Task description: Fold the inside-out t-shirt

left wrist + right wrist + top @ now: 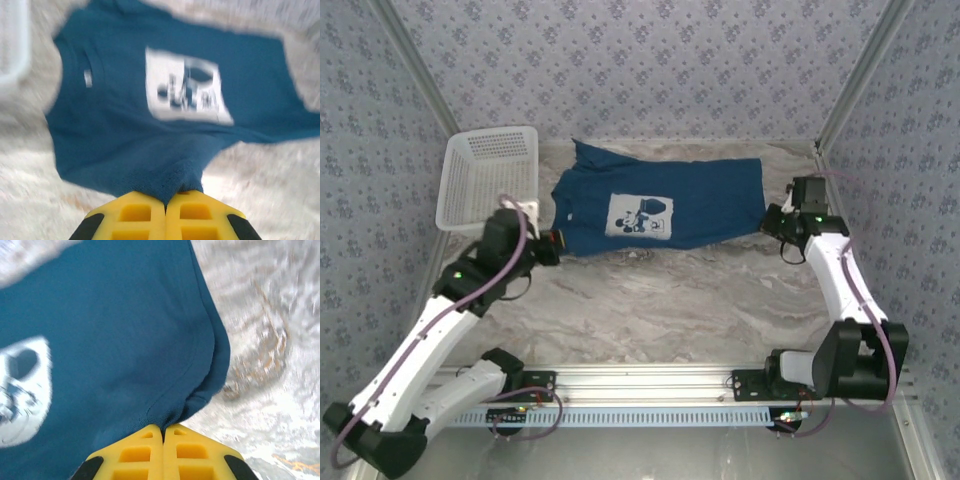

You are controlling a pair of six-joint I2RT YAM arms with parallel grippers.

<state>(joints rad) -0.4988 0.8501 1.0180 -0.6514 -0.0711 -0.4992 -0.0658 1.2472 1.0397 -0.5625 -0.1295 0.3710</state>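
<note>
Dark navy t-shirt [660, 205] is spread out over the far half of the marbled surface [670, 300], near edge lifted, long axis running left to right. The collar end is at the left and the bottom hem at the right. A whitish rectangular print patch [640, 217] with a dark cartoon figure faces up, about mid-shirt. One sleeve pokes out toward the far-left corner.

Left claw [552, 247] sits at the shirt's near-left corner. In the left wrist view its yellow fingers [135, 215] are pressed together with a bunched fold of the navy cloth pinched between the tips, so it is clenched and grasping the t-shirt. A small pale label [88, 78] shows near the collar in that view, which is blurred.

Right claw [772, 222] is at the shirt's right end, on the near side. The right wrist view shows its yellow fingers [140, 450] closed on the rounded hem corner, the cloth puckering into the tips, so it is clenched and grasping the t-shirt too. The print sits at the left edge of that view, with bare marbled surface to the right.

White plastic lattice basket [490, 175] stands at the far left against the left wall, tilted, with its right rim just beside the shirt's collar end. I can't tell whether they touch.

Both arms reach from the near rail out to opposite ends of the shirt, with the cloth's near edge held up between them.
</note>
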